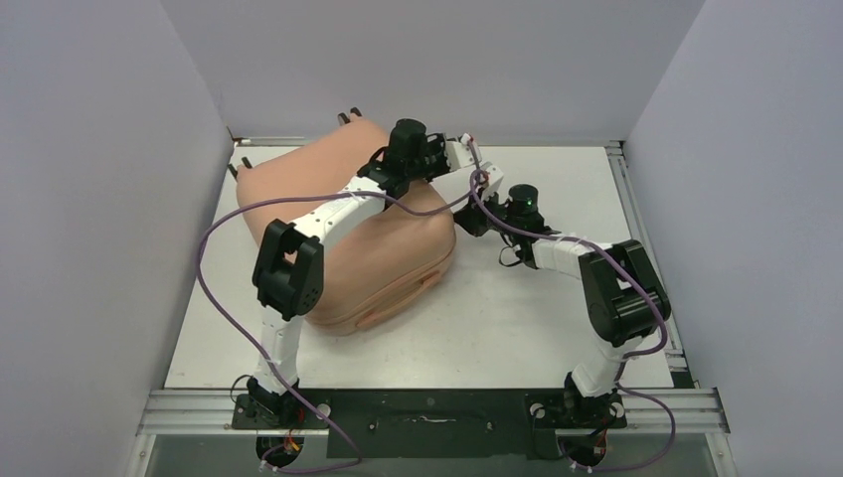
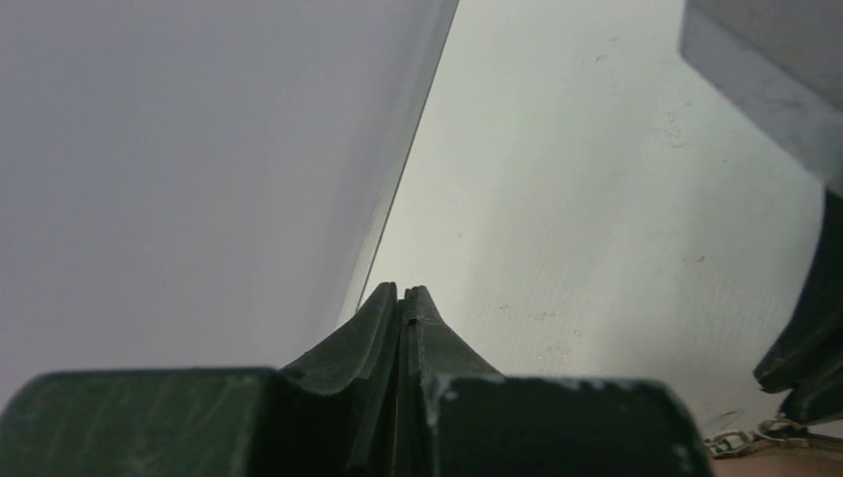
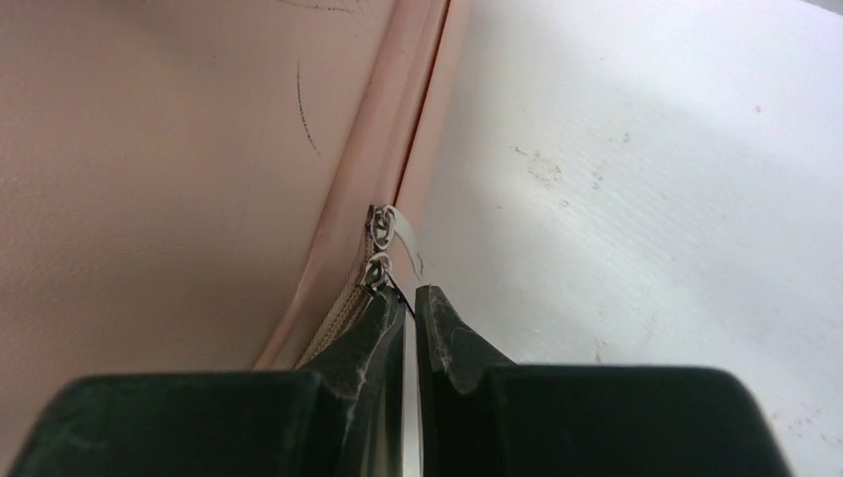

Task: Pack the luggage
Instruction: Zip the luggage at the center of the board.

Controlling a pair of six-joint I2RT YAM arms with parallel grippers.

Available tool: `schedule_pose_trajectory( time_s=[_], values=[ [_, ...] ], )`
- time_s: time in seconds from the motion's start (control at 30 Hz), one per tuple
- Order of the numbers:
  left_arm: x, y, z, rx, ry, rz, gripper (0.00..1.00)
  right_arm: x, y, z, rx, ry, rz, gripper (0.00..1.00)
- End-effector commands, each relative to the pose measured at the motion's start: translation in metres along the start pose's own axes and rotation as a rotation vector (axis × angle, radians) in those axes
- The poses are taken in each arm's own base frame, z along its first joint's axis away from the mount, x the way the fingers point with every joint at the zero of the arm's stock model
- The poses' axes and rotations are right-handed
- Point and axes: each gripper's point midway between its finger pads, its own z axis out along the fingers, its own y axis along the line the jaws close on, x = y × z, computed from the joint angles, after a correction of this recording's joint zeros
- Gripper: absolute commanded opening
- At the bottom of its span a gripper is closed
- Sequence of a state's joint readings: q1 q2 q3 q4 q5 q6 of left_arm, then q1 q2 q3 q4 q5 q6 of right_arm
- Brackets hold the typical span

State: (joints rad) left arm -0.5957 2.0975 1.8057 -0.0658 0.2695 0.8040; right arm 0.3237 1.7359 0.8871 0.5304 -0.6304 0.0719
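1. Salmon-pink luggage (image 1: 388,263) lies closed and flat on the far left part of the white table (image 1: 557,328). It is the largest thing in view.
2. Along its right-hand edge, the right wrist view shows a zipped seam (image 3: 422,109) between the two shells. Two small silver zip sliders (image 3: 379,243) sit on it, one just above the other.
3. My right pincer (image 3: 411,293) is at that seam with its fingertips touching the lower slider. Its fingers are drawn narrow, almost together. A thin dark piece runs down from the lower slider into the thin slit between them, so I take it to be pinched there.
4. My left arm reaches across the top of the shell. My left pincer (image 2: 403,291) sits past the far right corner of the luggage, its fingers pressed tight together with nothing between them.
5. It points along the line where the table meets the grey wall (image 2: 179,179).
6. In the lower right of my left wrist view, a dark part of my other pincer shows, with a bit of zip metal below it.
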Motion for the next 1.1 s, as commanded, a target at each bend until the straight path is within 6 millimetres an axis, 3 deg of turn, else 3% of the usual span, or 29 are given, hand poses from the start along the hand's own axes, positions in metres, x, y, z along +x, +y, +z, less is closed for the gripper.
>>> schedule_pose_trajectory(
  time_s=[0.0,0.03,0.1,0.2,0.27,0.4,0.5,0.6,0.77,0.87,0.93,1.07],
  values=[
    [0.075,-0.115,-0.048,0.39,0.307,-0.343,0.0,-0.087,-0.047,0.012,0.189,-0.26,-0.083,0.05],
    [0.071,-0.106,-0.049,0.363,0.297,-0.375,0.03,-0.085,-0.045,0.016,0.18,-0.255,-0.073,0.05],
    [0.064,-0.087,-0.052,0.31,0.275,-0.434,0.18,-0.081,-0.045,0.024,0.17,-0.243,-0.042,0.05],
    [0.054,-0.053,-0.06,0.22,0.235,-0.525,0.56,-0.083,-0.042,0.025,0.153,-0.255,-0.009,0.05],
    [0.046,-0.019,-0.068,0.121,0.198,-0.587,0.71,-0.084,-0.04,0.02,0.149,-0.258,-0.014,0.05],
    [0.04,0.061,-0.097,-0.144,0.173,-0.659,0.9,-0.086,-0.036,0.008,0.145,-0.242,-0.056,0.08],
    [0.056,0.121,-0.131,-0.378,0.236,-0.679,1.0,-0.09,-0.04,-0.003,0.173,-0.197,-0.104,0.51],
    [0.085,0.167,-0.175,-0.571,0.316,-0.717,0.96,-0.098,-0.046,-0.023,0.227,-0.185,-0.181,0.71],
    [0.141,0.211,-0.245,-0.793,0.427,-0.747,0.96,-0.107,-0.059,-0.056,0.353,-0.137,-0.261,0.8],
    [0.181,0.232,-0.282,-0.935,0.55,-0.681,0.96,-0.117,-0.059,-0.072,0.395,-0.141,-0.301,0.81],
    [0.204,0.241,-0.294,-0.993,0.637,-0.61,0.96,-0.122,-0.055,-0.078,0.399,-0.15,-0.31,0.82],
    [0.242,0.25,-0.298,-1.04,0.757,-0.535,0.96,-0.132,-0.042,-0.088,0.38,-0.181,-0.303,0.82]
  ],
)
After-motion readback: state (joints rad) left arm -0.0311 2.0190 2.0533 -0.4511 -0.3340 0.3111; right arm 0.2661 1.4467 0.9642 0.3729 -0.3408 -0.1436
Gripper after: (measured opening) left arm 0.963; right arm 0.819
